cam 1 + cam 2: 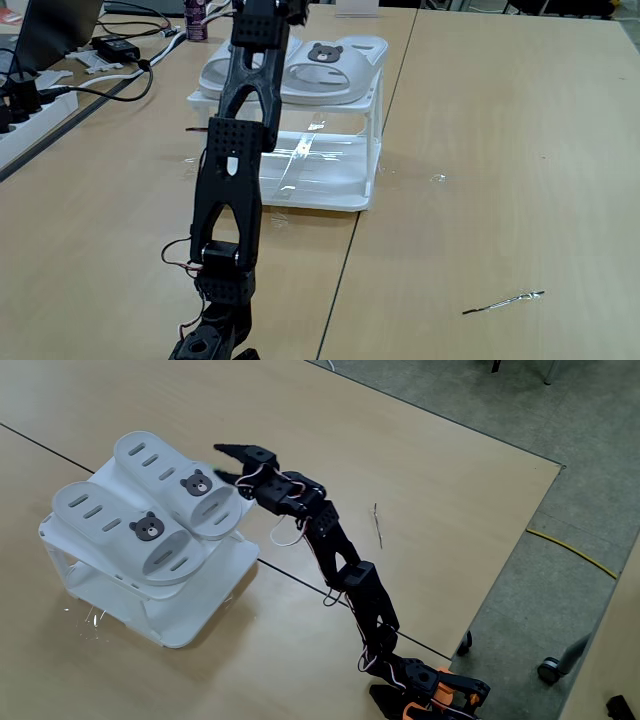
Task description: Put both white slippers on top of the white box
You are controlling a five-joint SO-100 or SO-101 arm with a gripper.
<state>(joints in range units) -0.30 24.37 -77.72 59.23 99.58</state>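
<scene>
Two white slippers lying side by side on the flat top of the white box (175, 615), in the left half of a fixed view taken from above; nearer slipper (125, 530) at left centre with its bear face badge (150, 527) facing up; farther slipper (175, 480) just beside it toward the upper middle, touching along the inner edges, carrying its own bear badge (196, 484); rows of oval slots visible in both soles; toe end of the farther slipper overhanging the box edge slightly toward the arm.

Black arm (350, 575) stretched from its base at the lower right of that frame up toward the upper centre; gripper (228, 463) just beside the toe end of the farther slipper, fingers spread moderately apart, nothing between them; upper finger (235, 451) pointing left above the slipper's rim, apparently clear of it, though contact hard to judge.

In a fixed view from behind the arm, white box (340, 195) in the upper centre of the frame on a pale wooden table (500, 150); see-through sides and thin corner posts plain to see; one slipper (335, 65) with bear badge on top, the other (215, 72) partly hidden behind the arm links (235, 170) rising through the left centre; cables and a power adapter (118, 47) in the upper left corner; a thin dark stick-like item (500, 302) on the table at lower right.
</scene>
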